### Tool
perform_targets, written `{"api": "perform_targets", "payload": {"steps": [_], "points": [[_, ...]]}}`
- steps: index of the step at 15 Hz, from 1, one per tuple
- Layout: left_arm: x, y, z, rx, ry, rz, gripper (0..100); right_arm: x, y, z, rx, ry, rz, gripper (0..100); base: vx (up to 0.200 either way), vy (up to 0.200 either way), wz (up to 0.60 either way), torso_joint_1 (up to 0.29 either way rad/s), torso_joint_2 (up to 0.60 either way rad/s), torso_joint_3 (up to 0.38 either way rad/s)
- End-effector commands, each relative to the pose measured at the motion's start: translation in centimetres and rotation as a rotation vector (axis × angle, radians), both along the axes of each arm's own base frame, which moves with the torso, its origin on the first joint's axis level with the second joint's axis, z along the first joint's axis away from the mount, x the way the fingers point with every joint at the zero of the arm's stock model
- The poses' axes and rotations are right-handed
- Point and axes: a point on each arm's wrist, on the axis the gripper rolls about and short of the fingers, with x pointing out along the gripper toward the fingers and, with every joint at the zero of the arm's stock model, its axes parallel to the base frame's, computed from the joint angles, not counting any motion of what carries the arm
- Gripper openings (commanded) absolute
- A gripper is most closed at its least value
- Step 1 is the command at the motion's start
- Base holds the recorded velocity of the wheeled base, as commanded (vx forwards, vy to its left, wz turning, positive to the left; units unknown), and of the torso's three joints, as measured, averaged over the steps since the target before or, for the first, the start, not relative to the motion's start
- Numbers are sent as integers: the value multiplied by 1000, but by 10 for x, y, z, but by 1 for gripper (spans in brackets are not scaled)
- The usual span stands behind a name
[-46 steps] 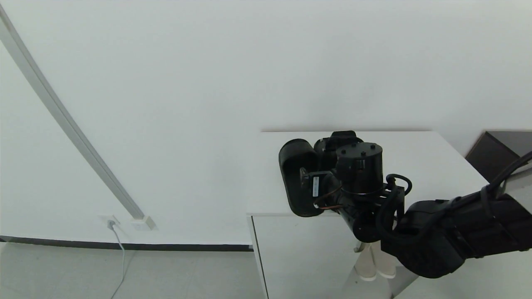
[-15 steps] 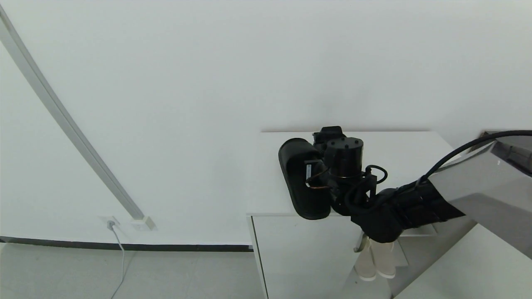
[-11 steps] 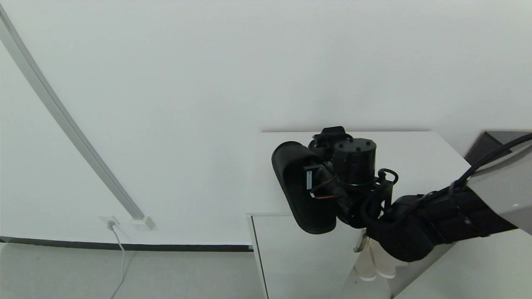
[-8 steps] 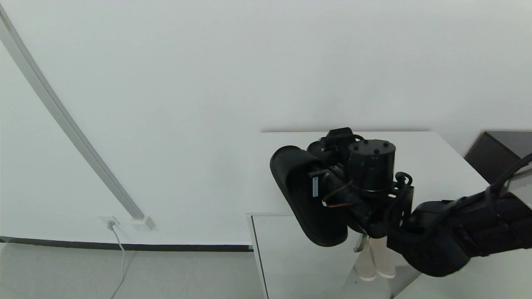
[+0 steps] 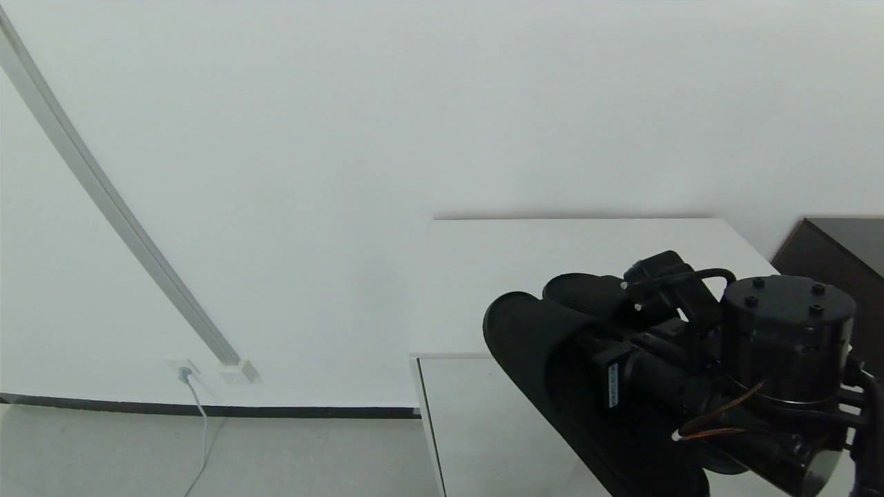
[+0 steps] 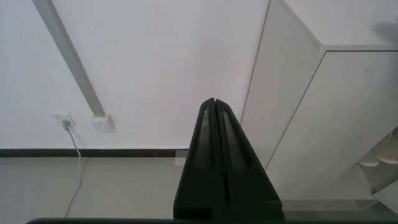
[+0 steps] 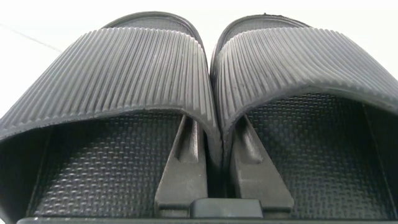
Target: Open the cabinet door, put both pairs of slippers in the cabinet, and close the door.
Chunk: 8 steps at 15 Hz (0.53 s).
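**RIGHT ARM CARRYING BLACK SLIPPERS AT CABINET FRONT**

A white wall (image 5: pixel 311 103) is backing the scene, and the white cabinet (image 5: pixel 552 248) is standing against it on the right. The right gripper (image 7: pixel 214 127) is holding the pair of black slippers (image 5: pixel 545 359) close to the head camera, in front of and above the cabinet's front face. Its two fingers (image 7: pixel 181 168) are sitting one inside each slipper, under the ribbed straps. Between them they are pinching the two inner side walls together.

The pair is riding roughly flat with the soles facing down. Its long axis is running from far left to near right, and the toe ends are pointing away from the wrist, toward the cabinet. The left gripper (image 6: pixel 214 106) is hanging low on the left of the cabinet, its fingers pressed together on nothing.

Assessment: the right arm is both the loaded arm and the nearer one. The shelf opening (image 6: pixel 373 163), seen in the left wrist view at the right part of the cabinet front, is lying below and beyond the held pair. The coming move is therefore likely calling for a descent followed by a toe-first entry. How far the door is standing open cannot be told.
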Motion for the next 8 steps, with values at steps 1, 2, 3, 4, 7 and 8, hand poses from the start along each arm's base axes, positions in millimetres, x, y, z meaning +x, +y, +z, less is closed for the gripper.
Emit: {"api": "perform_targets", "payload": {"steps": [1,2,3,4,7,8], "points": [[0,0,0,0,2,1,0,-6,-5,7,18,-18,4,0,0,0,0,0,0,0],[0,0,0,0,0,1,0,-6,-4,7,17,-16,10,0,0,0,0,0,0,0],[0,0,0,0,3,1,0,-6,-3,6,17,-15,13,0,0,0,0,0,0,0],[0,0,0,0,2,1,0,-7,-3,6,17,-15,15,0,0,0,0,0,0,0],[0,0,0,0,0,1,0,-6,-2,5,14,-13,15,0,0,0,0,0,0,0],[0,0,0,0,0,1,0,-6,-1,4,10,-10,18,0,0,0,0,0,0,0]]}}
